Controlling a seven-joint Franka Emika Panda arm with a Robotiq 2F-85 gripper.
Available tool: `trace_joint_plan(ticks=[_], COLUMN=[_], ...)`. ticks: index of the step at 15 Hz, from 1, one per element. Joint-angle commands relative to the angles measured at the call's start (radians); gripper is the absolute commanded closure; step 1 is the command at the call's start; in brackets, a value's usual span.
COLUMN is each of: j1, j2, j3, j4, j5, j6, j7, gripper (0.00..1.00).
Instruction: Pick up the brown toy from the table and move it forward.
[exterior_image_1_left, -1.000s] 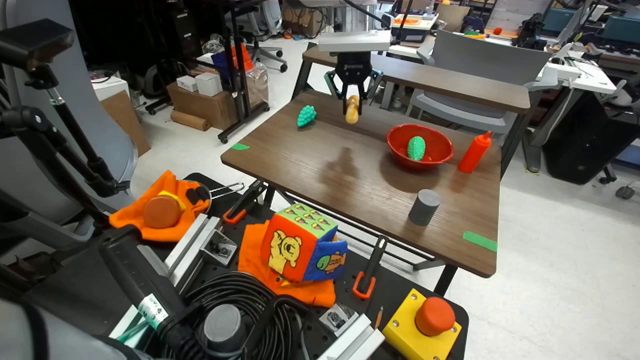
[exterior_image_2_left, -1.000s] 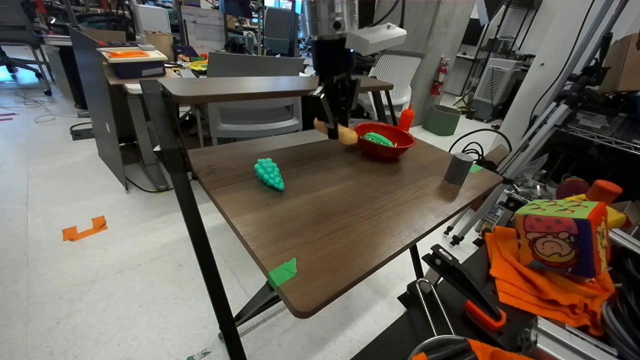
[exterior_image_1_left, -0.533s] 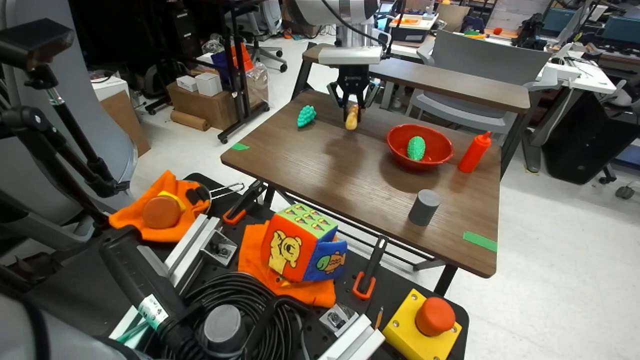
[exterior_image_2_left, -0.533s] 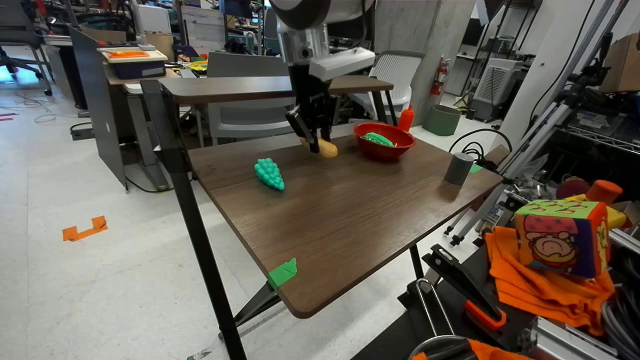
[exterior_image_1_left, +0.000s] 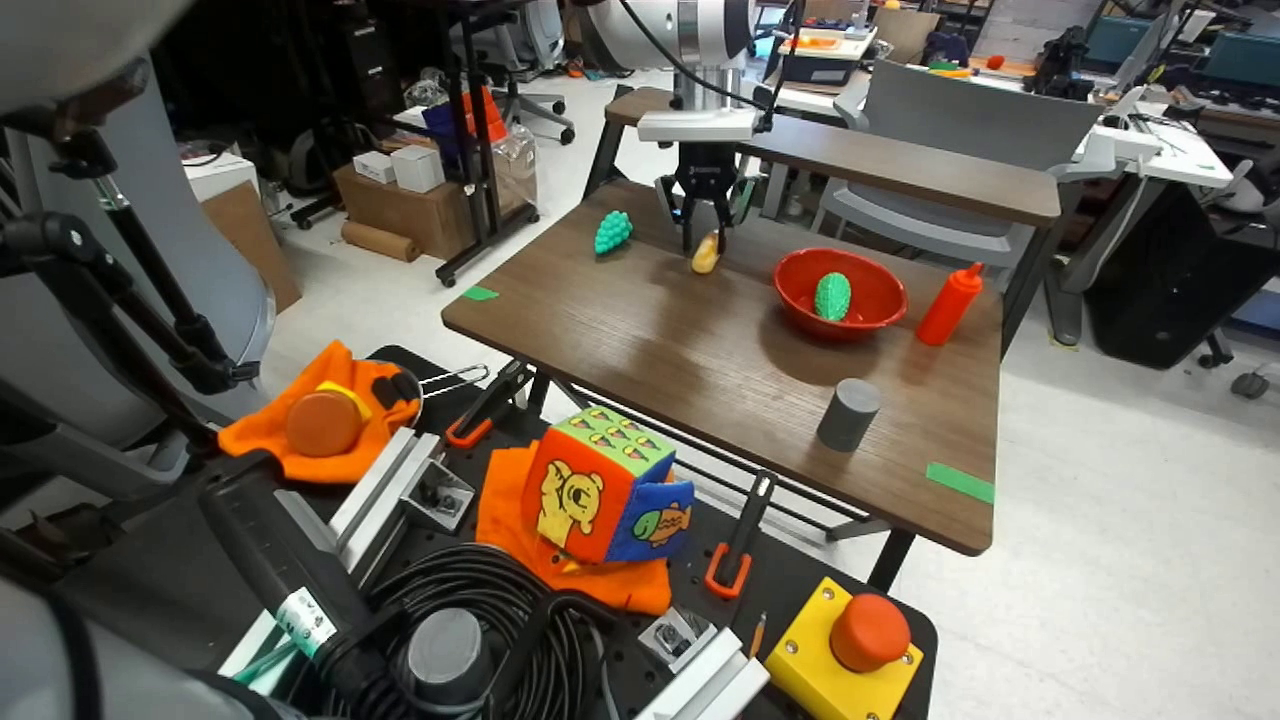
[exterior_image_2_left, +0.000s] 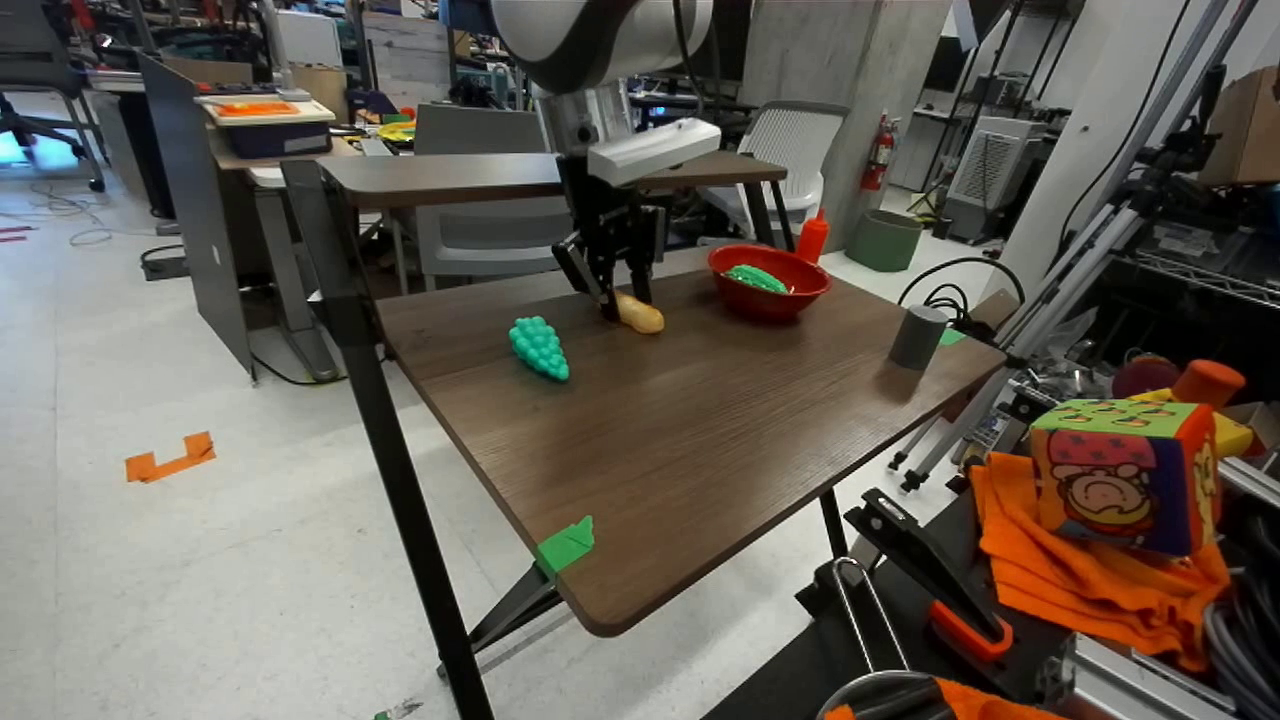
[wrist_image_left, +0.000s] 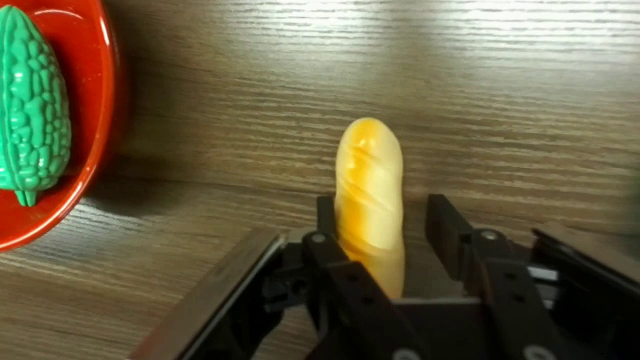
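Observation:
The brown toy (exterior_image_1_left: 705, 257) is a small tan, bread-like roll. It lies on the dark brown table (exterior_image_1_left: 590, 310) toward the back, left of the red bowl, in both exterior views (exterior_image_2_left: 640, 316). In the wrist view the toy (wrist_image_left: 369, 185) lies lengthwise between the fingers. My gripper (wrist_image_left: 382, 215) is open around it. The left finger is against or very near the toy, and a gap shows between the toy and the right finger. The gripper is low over the table in both exterior views (exterior_image_1_left: 704, 247). The toy's rear end is partly hidden by the gripper.
A red bowl (exterior_image_1_left: 785, 300) holding a green bumpy toy (exterior_image_1_left: 832, 297) stands beside the gripper. A green grape-like toy (exterior_image_2_left: 538, 348) lies on the opposite side. A red bottle (exterior_image_1_left: 950, 305) and a dark grey cup (exterior_image_1_left: 848, 415) stand farther off. A raised shelf (exterior_image_1_left: 880, 165) runs along the back.
My gripper has come down with the toy, moving away from the bowl, to the tabletop. Its fingers have opened and the toy now rests on the table between them.

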Motion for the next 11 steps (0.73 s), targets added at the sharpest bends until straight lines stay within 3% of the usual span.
trace_joint_plan(ticks=[1,3,6,7,11], j1=[0.009,0.002,-0.029,0.013,0.0], j2=[-0.082,-0.186,-0.311,-0.19,-0.289], j3=[0.013,0.027,0.06,0.016,0.027], j4=[-0.065,-0.188,-0.322,-0.161,-0.273], j5=[-0.001,-0.002,0.034,0.019,0.028], j6=[0.003,0.041,0.053,0.009,0.014], j7=[-0.012,-0.021,-0.023,-0.021,-0.021], gripper=[0.16,0.03,0.0,0.0,0.0])
